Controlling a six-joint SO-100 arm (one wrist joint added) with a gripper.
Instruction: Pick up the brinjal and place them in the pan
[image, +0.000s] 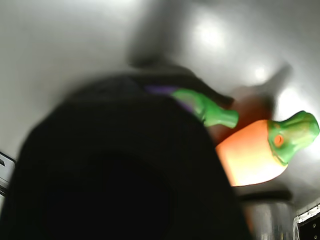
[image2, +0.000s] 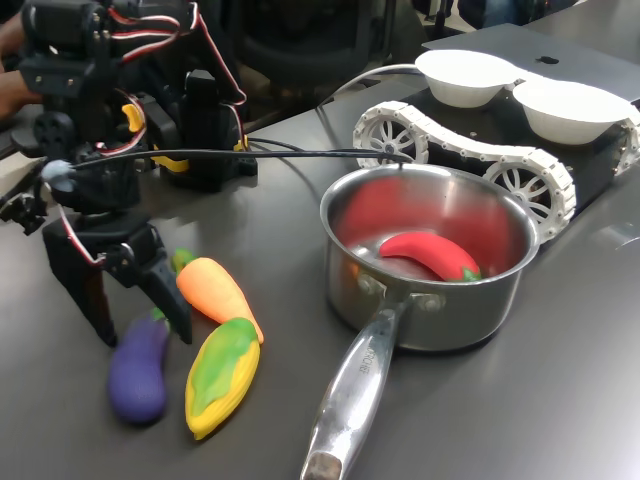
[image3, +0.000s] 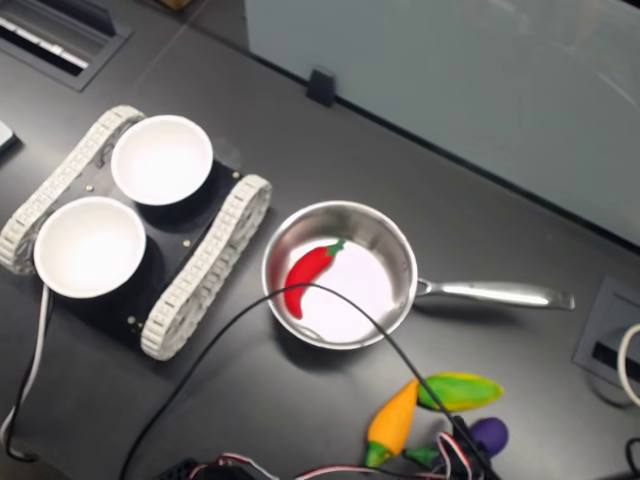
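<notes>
I have the gripper (image2: 140, 325) down at the lower left of the first exterior view, its two black fingers spread apart and straddling the stem end of the brinjal (image2: 138, 372), which lies flat on the dark table (image2: 560, 400). The jaws are open and nothing is held; whether a finger already touches the purple skin I cannot tell. So I judge this the approach-to-grasp step, with lifting and placing not yet done.

The pan (image2: 428, 258) sits right of centre in the same view, holding only a red chilli (image2: 430, 255). A carrot (image2: 217, 294) and a corn cob (image2: 222, 375) lie just beside the brinjal, the carrot close to the right-hand finger.

Next I would need to close on the brinjal without catching the carrot, lift clear, then carry it rightward over the pan rim.

I can see an Apple logo on the laptop and lettering on the pan handle; the wrist view is blurred and mostly blocked by the gripper body.
</notes>
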